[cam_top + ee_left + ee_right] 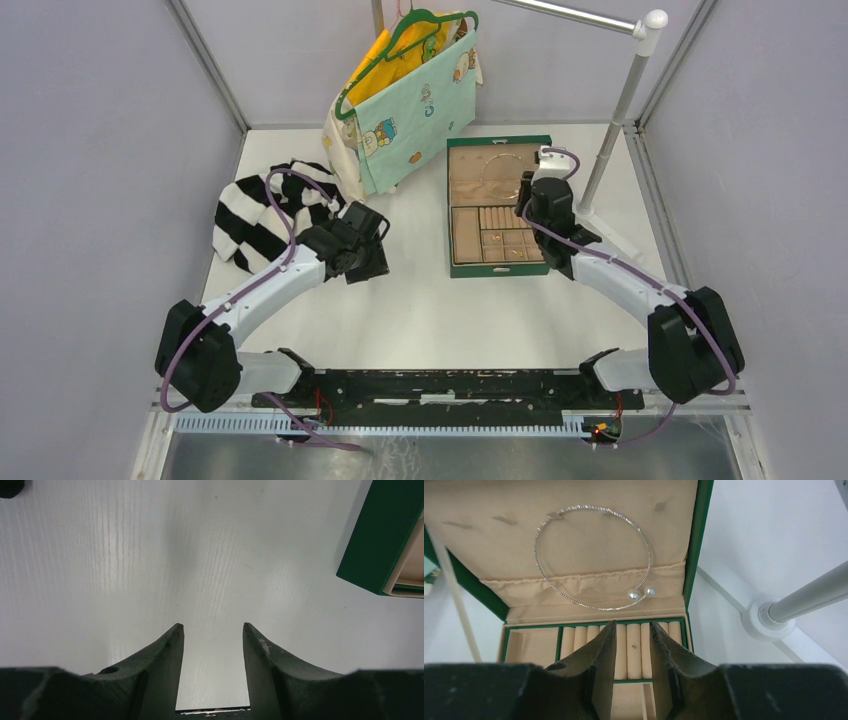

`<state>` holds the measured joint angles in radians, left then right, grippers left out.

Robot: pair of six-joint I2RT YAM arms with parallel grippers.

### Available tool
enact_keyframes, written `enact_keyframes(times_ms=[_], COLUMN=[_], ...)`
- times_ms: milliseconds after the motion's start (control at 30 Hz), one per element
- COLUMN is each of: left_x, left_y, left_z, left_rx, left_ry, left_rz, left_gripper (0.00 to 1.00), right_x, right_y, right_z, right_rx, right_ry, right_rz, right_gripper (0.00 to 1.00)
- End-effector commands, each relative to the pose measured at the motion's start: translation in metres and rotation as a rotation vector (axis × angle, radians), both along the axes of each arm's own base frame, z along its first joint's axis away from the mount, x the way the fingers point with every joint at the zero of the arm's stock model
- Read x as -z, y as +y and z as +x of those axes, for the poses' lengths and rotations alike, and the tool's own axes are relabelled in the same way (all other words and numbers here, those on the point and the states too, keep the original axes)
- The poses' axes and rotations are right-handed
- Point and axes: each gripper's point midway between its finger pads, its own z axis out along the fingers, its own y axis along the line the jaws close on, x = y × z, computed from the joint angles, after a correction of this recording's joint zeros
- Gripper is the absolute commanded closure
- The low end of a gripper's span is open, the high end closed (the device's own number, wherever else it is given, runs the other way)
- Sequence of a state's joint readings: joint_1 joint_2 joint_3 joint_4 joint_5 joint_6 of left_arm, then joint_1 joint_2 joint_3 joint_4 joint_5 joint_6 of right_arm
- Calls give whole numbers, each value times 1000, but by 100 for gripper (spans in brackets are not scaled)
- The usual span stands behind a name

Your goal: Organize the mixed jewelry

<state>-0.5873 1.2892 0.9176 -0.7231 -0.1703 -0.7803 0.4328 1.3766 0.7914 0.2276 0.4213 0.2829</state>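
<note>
Right wrist view: a thin pale hoop [633, 594], closed off by two pearl-like beads set side by side, lies flat against the tan lining of the raised lid [494, 545] of the green box [696, 555]. Its lower arc crosses the gathered pocket of that lining. The beads sit just beyond the tips of the right gripper [633, 625], in line with the gap between them and apart from both fingers. I see no contact.

The right gripper's fingers stand a narrow way apart with nothing between them. They hang over the row of tan ring rolls [634, 650] in the base of the box. Any smaller pieces in the compartments I cannot make out from this view.

The left gripper [212, 626] is well apart from the box, over bare tabletop. Its fingers are parted moderately and hold nothing. One green corner of the box shows at the right edge of its view.

The top view shows the box open on the far right part of the white table [430, 300]. A black-and-white checkered cloth [250, 215] lies at the far left. Garments on a green hanger [415, 100] hang behind the box. A metal pole [615, 120] rises from the far right corner. Plain grey walls [90, 150] close in the sides.
</note>
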Motion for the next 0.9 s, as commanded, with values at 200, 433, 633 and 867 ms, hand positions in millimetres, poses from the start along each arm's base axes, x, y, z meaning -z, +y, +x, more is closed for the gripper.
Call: enact_keyframes(times_ms=[200, 433, 633, 867], left_x=[-28, -36, -39, -40], left_y=[-17, -20, -16, -13], left_z=[13, 10, 8, 3], left_rx=[23, 17, 0, -7], left_ry=[-110, -137, -146, -144], left_rz=[-36, -48, -41, -30], left_gripper=[46, 46, 45, 46], right_x=[-81, -119, -129, -111], right_y=[10, 30, 55, 84], right_z=[4, 41, 88, 138], right_rx=[-83, -98, -115, -145], right_ry=[-164, -215, -198, -95], right_rz=[15, 32, 24, 8], right_gripper=[58, 58, 50, 48])
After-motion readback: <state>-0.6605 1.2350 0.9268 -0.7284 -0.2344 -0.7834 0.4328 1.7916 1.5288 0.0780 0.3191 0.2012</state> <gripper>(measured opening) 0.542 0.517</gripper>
